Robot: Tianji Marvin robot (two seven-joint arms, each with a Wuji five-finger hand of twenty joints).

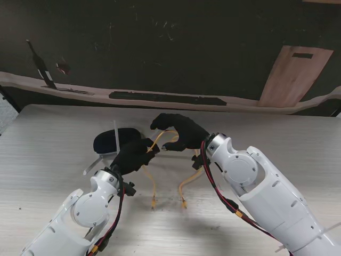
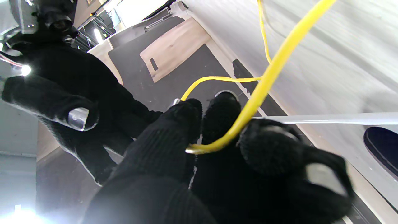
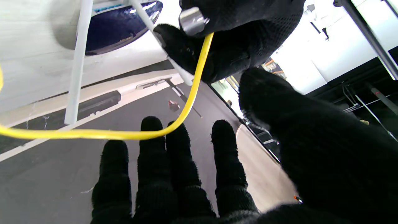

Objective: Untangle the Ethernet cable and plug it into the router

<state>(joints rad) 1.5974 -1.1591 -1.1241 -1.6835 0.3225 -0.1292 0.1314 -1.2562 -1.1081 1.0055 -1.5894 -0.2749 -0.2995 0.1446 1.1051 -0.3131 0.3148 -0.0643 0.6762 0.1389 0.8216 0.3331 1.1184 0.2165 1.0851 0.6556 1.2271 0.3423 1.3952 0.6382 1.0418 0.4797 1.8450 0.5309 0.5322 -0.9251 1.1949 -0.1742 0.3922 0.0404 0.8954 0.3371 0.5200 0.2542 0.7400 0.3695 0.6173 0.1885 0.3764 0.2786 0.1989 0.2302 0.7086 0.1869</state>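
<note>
A yellow Ethernet cable (image 1: 154, 143) is held up between my two black-gloved hands. Its two strands hang down to the table and end at plugs (image 1: 153, 203) nearer to me. My left hand (image 1: 133, 154) is shut on the cable (image 2: 248, 109), pinching it between its fingertips (image 2: 186, 124). My right hand (image 1: 178, 130) is half open, fingers (image 3: 149, 146) curved and thumb apart; the cable (image 3: 124, 134) lies across their tips. The dark blue router (image 1: 112, 140) sits on the table just left of my left hand, also seen in the right wrist view (image 3: 121, 28).
White antennas (image 1: 116, 136) stick up and out from the router close to my left hand, one (image 2: 326, 118) running right past its fingers. The table's far edge (image 1: 160, 109) borders a dark wall with a wooden board (image 1: 295, 74).
</note>
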